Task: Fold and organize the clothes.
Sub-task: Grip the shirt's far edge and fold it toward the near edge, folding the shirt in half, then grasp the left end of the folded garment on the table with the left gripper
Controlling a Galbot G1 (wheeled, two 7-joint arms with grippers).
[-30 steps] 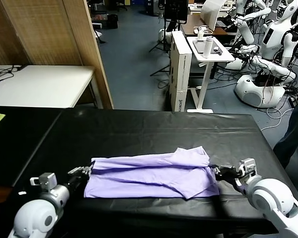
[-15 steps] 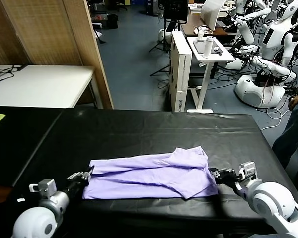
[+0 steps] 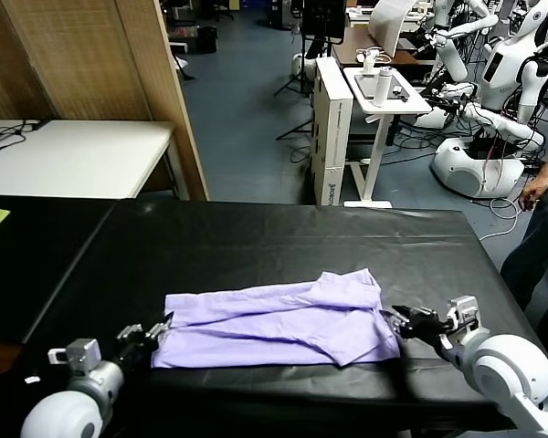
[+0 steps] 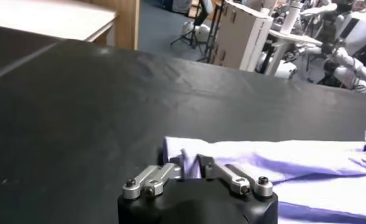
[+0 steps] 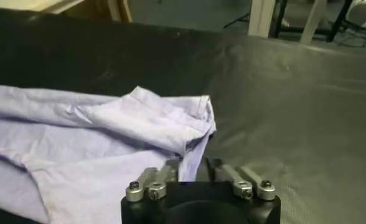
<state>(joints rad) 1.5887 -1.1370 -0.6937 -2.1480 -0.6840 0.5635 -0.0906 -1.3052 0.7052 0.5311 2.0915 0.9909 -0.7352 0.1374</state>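
The lavender T-shirt (image 3: 279, 321) lies partly folded at the lower centre of the black worktop (image 3: 256, 242). Both grippers, left (image 3: 155, 330) and right (image 3: 393, 321), are opening at its ends, letting go of it.

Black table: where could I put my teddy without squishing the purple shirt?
The black table is bare between its far edge and the T-shirt. The near edge is crowded: the left pincer and right pincer sit at the shirt's two ends.
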